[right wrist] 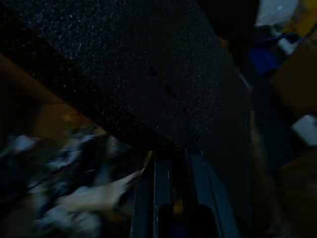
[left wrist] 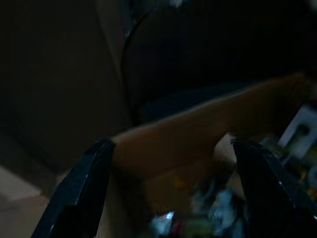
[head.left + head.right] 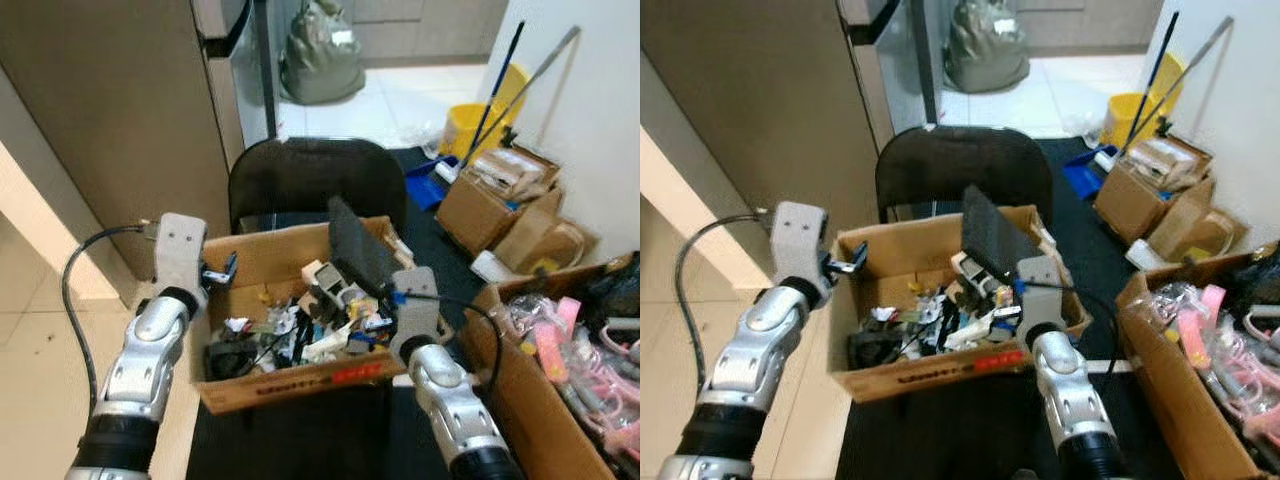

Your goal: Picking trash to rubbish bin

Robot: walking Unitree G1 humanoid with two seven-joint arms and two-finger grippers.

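In front of the robot, near to far:
Cardboard box (image 3: 300, 385): full of mixed trash (image 3: 300, 335), sitting in front of a dark chair.
Right hand (image 1: 173, 163): at the box's right side, fingers clenched close together on the lower edge of a black foam sheet (image 3: 357, 247).
Black foam sheet: tilted upright, rising out of the box's right half, above the trash.
Left hand (image 2: 168, 188): at the box's left rear corner, fingers released and spread wide, holding nothing, over the box wall.
Second box (image 3: 545, 400): on the robot's right, holding pink items.
Dark chair (image 3: 315, 180): just behind the trash box.
Far right: more cartons (image 3: 500, 195), a yellow bucket (image 3: 470, 125).
Far back: a grey-green sack (image 3: 322, 60) on the pale floor.
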